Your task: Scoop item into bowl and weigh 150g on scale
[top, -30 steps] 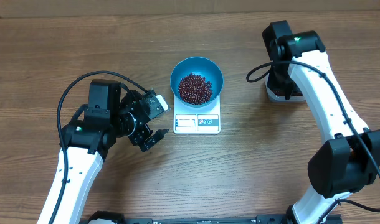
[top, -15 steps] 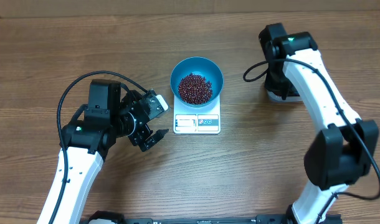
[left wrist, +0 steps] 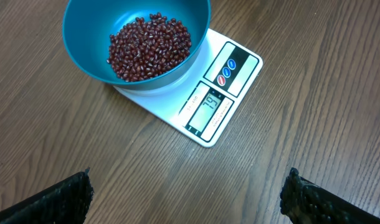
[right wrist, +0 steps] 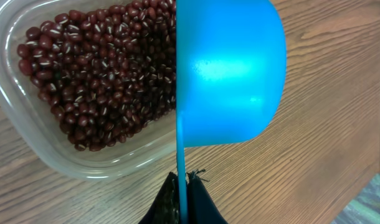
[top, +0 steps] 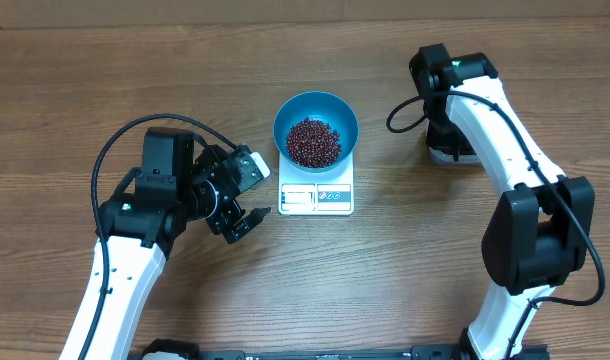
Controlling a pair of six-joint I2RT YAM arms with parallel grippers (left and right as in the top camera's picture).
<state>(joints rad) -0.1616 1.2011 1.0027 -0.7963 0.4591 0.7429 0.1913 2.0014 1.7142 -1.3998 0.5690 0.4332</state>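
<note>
Gripping blue scoop [right wrist: 230, 74] in closed right end effector [right wrist: 180, 186] at clear tub [right wrist: 103, 163], far right, with left end effector [left wrist: 187, 196] wide open, empty: dip shallow, adding beans [top: 313, 141] gradually to bowl [top: 316, 104] on central scale [top: 316, 197].

Brown wood-grain table [top: 385, 290], pale strip [top: 285, 8] beyond — perhaps a wall
</note>
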